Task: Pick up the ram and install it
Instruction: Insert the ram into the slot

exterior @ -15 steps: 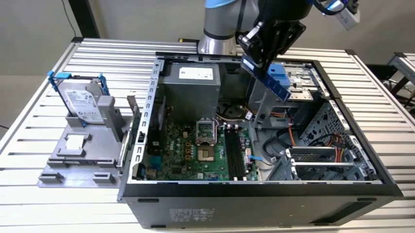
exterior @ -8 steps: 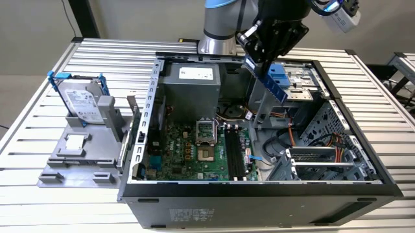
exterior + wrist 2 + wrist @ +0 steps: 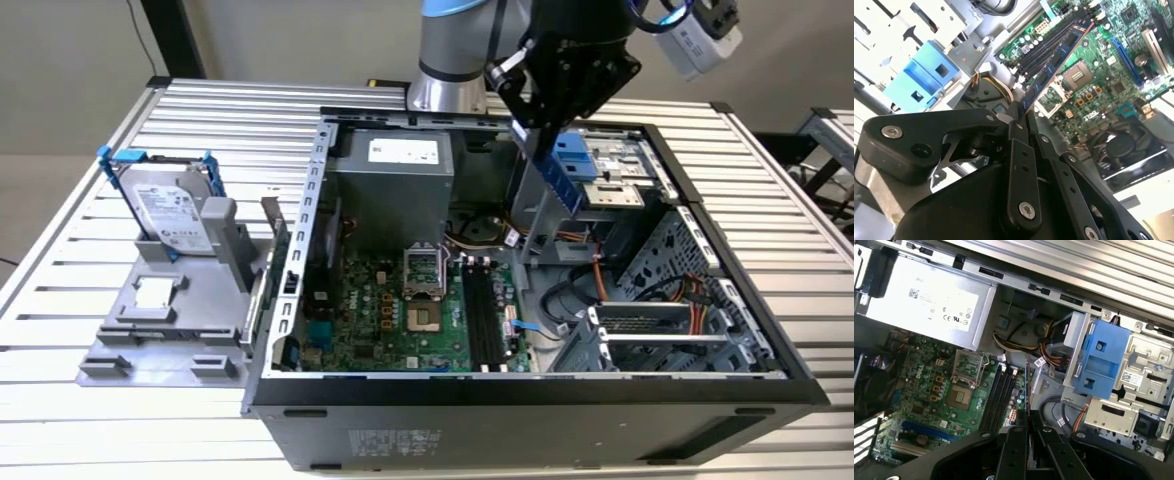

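My fingers (image 3: 1016, 121) pinch the ram (image 3: 1054, 65) by one end, apart from the motherboard slots (image 3: 995, 400) beyond them; any skew risks missing the slot and jamming.

We took this for a robotics lab or test workshop. An opened computer case (image 3: 534, 425) lay on a tabletop (image 3: 214, 110) of ribbed aluminium profiles with its motherboard (image 3: 387, 320) bared. A hard drive (image 3: 174, 210) stood propped in a grey fixture (image 3: 154, 340) beside it, and a robot arm (image 3: 447, 60) rose behind the case.
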Controlling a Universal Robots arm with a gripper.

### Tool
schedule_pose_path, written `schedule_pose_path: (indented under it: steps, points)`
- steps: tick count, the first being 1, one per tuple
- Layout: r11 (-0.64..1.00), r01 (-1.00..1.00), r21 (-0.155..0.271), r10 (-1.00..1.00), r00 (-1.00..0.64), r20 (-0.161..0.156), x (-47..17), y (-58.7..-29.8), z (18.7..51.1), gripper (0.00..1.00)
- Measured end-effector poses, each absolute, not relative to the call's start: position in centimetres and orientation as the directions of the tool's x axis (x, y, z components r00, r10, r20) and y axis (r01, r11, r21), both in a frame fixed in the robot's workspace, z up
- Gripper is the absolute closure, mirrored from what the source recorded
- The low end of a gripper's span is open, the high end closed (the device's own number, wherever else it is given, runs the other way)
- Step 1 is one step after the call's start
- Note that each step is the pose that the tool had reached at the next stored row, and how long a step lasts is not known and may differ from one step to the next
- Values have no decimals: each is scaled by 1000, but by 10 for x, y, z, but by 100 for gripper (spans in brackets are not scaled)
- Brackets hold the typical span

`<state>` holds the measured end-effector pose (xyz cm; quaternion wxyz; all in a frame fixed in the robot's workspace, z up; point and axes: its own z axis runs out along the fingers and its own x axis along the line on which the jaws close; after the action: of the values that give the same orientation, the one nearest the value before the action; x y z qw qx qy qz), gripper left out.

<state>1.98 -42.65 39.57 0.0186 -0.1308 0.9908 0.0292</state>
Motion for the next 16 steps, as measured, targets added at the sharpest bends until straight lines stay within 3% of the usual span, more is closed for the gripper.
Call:
schedule_pose_path:
  steps: [16]
  points:
    - [998,-35,53,-33,-998,-45,20,-427,396,100]
